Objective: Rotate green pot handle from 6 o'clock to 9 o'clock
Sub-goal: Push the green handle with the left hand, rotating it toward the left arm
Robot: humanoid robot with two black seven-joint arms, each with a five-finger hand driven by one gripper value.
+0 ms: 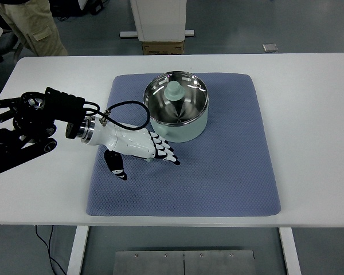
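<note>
A pale green pot with a glass lid and a green knob stands on the far middle of the blue mat. Its handle does not show; it may be hidden under my hand. My left hand, white with black fingertips, lies just in front of and left of the pot. The fingers stretch flat toward the pot's near wall, and the thumb points down, away from them. I see nothing held in it.
The mat lies on a white table. My left arm's black frame covers the table's left side. A person's trouser legs stand beyond the far left corner. A cardboard box sits on the floor behind the table.
</note>
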